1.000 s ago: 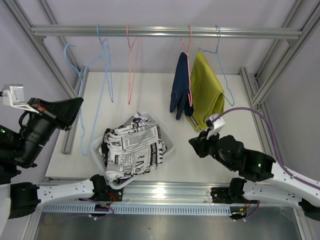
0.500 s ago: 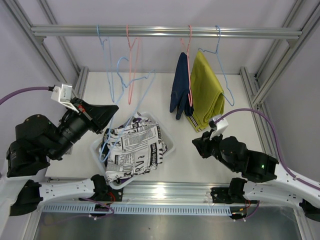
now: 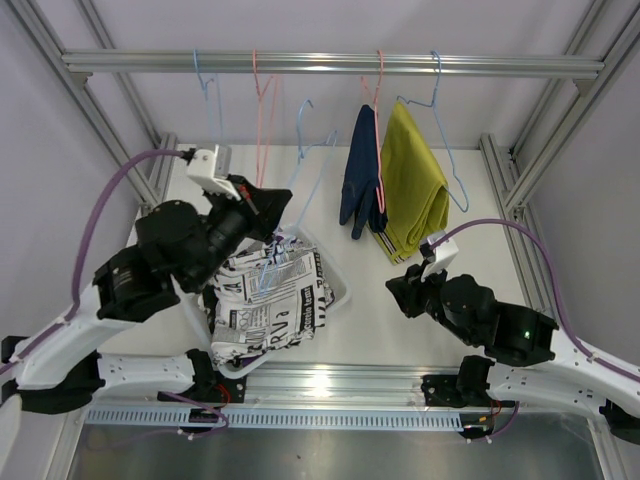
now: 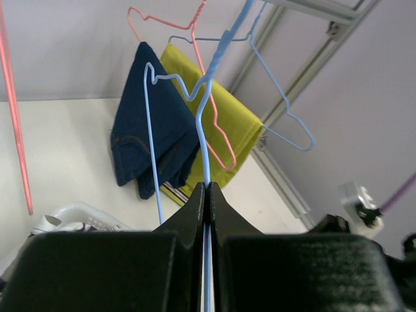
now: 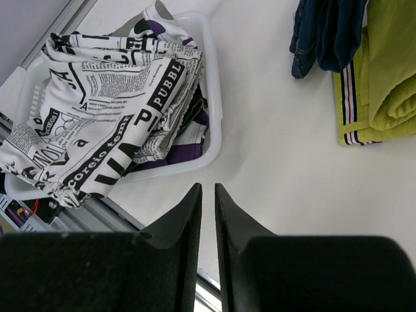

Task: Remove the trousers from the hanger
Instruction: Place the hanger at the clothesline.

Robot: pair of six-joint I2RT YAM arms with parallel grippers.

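A flat white table (image 3: 420, 300) fills the floor of the metal frame, with an aluminium rail (image 3: 503, 195) along its right side and another rail (image 3: 350, 376) across its near edge. One white plastic basket (image 3: 338, 291) stands on the table, left of centre and close to the near edge, turned at a slant to the table's sides. White trousers with black print (image 3: 270, 300) are heaped in the basket and reach its near rim.

Left gripper (image 4: 207, 188) clamped; right gripper (image 5: 207, 187) ajar
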